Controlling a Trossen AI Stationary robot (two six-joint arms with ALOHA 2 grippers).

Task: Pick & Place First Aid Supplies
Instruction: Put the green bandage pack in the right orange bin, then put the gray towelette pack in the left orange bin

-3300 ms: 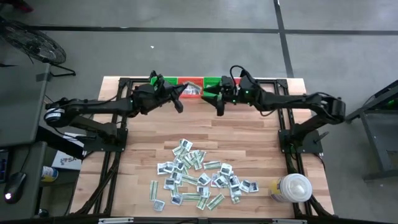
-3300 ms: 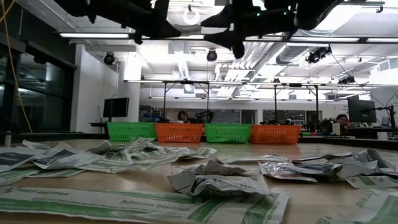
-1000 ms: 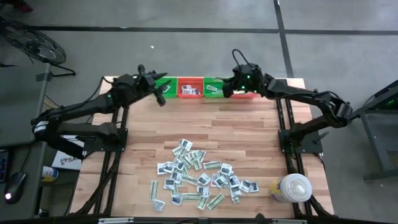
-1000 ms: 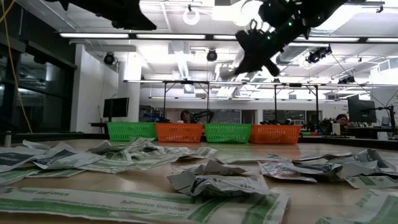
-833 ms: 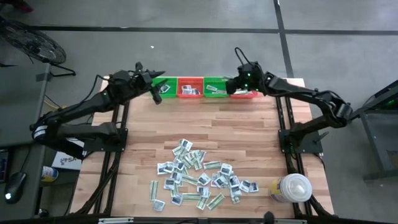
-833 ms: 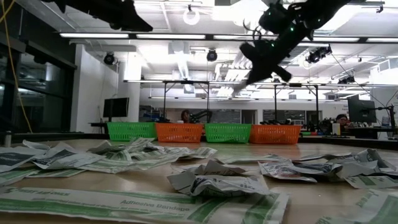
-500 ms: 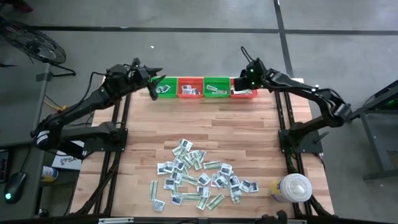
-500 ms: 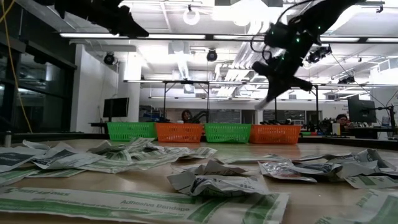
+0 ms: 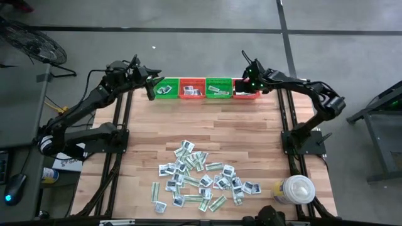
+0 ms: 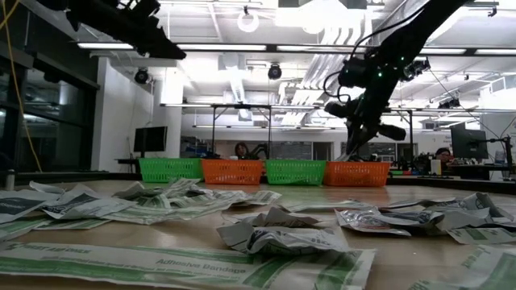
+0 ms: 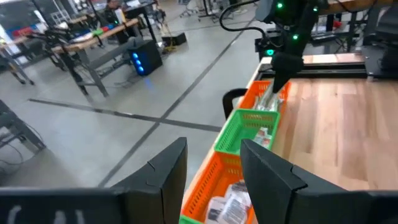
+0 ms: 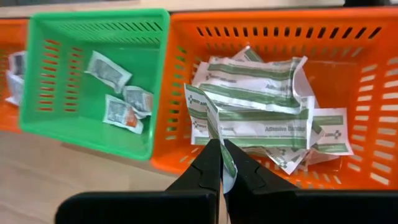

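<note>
Right, you've got the wooden table [image 9: 207, 135] w/ a row of four baskets along its far edge, and that row is your landmark. Well short of the row, toward the near edge, sits the loose pile of first aid supplies [image 9: 201, 179]; a white lidded container [image 9: 295, 189] stands at the near right corner, beside the pile.

Right gripper [image 9: 249, 85] hangs over the orange end basket [image 12: 280, 93], the rightmost of the row. Its fingers are pressed together on a pale-green strip packet [image 12: 214, 134], which dangles over more strips already lying in that basket. Next along, the green basket [image 12: 93, 81] holds a few grey square packets.

Left gripper [image 9: 151, 91] is at the opposite end of the row, just beside the leftmost green basket [image 9: 164, 88], fingers spread apart, nothing between them.

Nothing blocks either arm; the row's near side is bare wood.

The right wrist view best shows you the pinch and basket contents. Low view shows ppl seated in the room behind the row, and the pile up close [image 10: 274, 229].
</note>
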